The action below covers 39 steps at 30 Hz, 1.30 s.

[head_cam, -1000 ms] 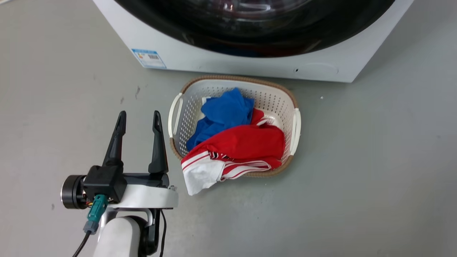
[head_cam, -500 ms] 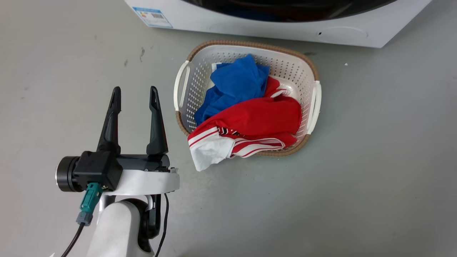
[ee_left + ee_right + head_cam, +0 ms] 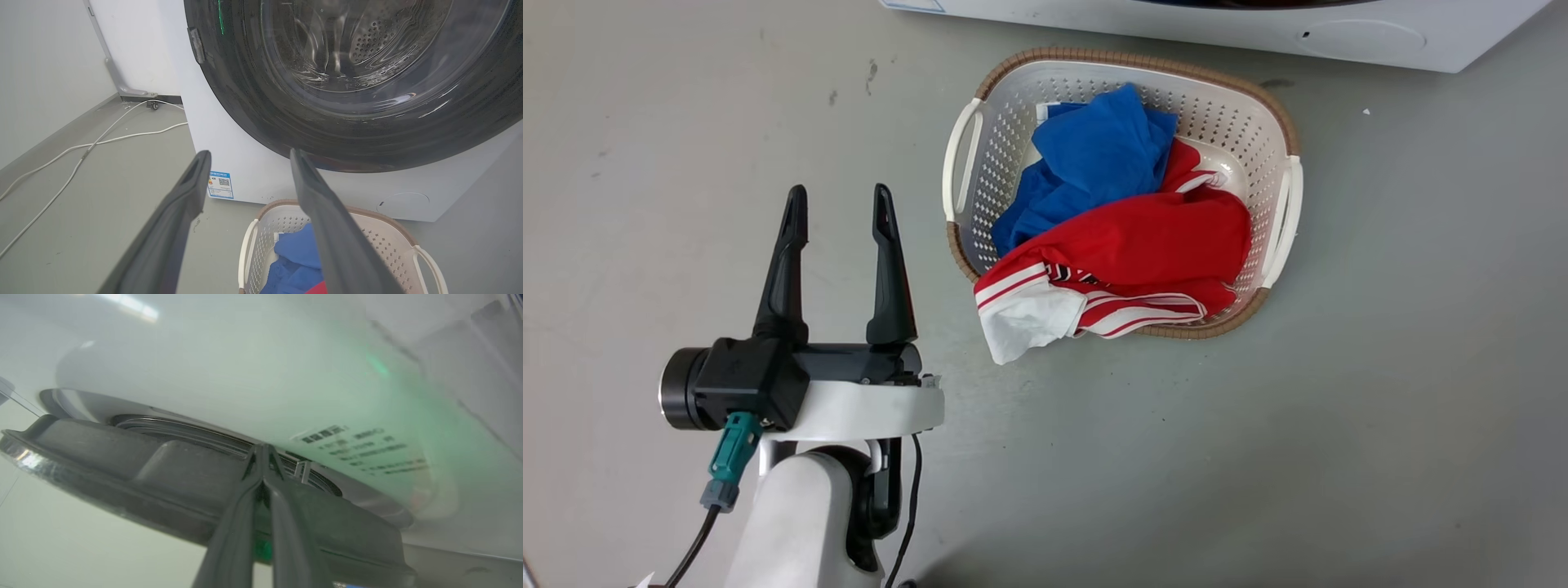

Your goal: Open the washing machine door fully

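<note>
The washing machine (image 3: 229, 134) is a white box. Its glossy black washing machine door (image 3: 367, 122) with a clear glass bowl faces my left wrist view. In the head view a strip of the machine's white base (image 3: 1094, 20) runs along the top edge. My left gripper (image 3: 840, 200) hovers open over the floor left of the basket, fingers pointing at the machine and holding nothing; its tips (image 3: 250, 155) are well short of the door. My right gripper (image 3: 263, 451) is shut, its tips at the gap between the door's dark rim (image 3: 122, 469) and the white front (image 3: 245, 375).
A white perforated laundry basket (image 3: 1127, 61) with blue and red clothes sits on the grey floor right before the machine; a red-and-white garment (image 3: 1029, 310) hangs over its near rim. White cables (image 3: 102, 139) trail along the floor left of the machine, towards the wall.
The head camera has tipped down: the machine and door slid up out of the picture and the basket rose in it. My left gripper stays open at about the same place.
</note>
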Tool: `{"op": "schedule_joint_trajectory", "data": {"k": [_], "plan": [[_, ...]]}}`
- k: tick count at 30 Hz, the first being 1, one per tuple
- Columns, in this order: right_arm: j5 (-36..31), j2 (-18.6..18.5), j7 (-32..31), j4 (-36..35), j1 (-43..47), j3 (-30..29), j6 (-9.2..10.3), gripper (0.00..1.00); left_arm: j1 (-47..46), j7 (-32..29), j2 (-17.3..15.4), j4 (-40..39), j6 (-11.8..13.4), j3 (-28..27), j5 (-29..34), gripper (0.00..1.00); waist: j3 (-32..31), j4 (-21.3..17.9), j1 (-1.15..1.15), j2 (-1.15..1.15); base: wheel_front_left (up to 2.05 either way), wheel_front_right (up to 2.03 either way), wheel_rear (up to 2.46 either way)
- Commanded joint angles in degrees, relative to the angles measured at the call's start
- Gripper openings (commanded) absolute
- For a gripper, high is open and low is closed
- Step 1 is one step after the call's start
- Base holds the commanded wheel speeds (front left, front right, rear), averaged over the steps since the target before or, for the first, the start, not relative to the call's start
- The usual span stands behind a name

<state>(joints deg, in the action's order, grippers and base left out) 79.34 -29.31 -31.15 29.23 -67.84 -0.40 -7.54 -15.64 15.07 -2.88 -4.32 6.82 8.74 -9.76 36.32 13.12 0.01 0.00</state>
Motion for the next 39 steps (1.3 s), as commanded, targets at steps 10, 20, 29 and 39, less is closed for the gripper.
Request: {"op": "schedule_joint_trajectory", "data": {"k": [10,20,29,39], "plan": [[-1.6,1.95,-2.5,-0.72,-0.96,1.65,-0.02,0.0,-1.08,0.16,0.0,0.03,0.54,0.15,-0.26,1.0,0.0,0.29,-0.01,0.0,0.0,0.0,0.0],[-0.58,3.25,-6.01,-6.2,5.92,3.48,-0.04,0.0,-0.03,0.16,0.0,0.61,-0.02,-0.68,0.5,1.0,-2.08,-1.1,-0.01,0.0,0.0,0.0,0.0],[0.59,3.91,-7.34,-12.66,13.26,4.03,-0.04,0.0,0.88,0.16,0.0,0.98,-0.59,-1.12,1.15,1.0,-4.3,-2.33,-0.01,0.0,0.0,0.0,0.0],[2.56,4.16,-7.93,-18.91,21.36,3.84,-0.03,0.0,2.14,0.16,-0.01,1.53,-1.09,-1.69,1.71,1.0,-6.83,-2.84,-0.01,0.0,0.0,0.0,0.0]]}}
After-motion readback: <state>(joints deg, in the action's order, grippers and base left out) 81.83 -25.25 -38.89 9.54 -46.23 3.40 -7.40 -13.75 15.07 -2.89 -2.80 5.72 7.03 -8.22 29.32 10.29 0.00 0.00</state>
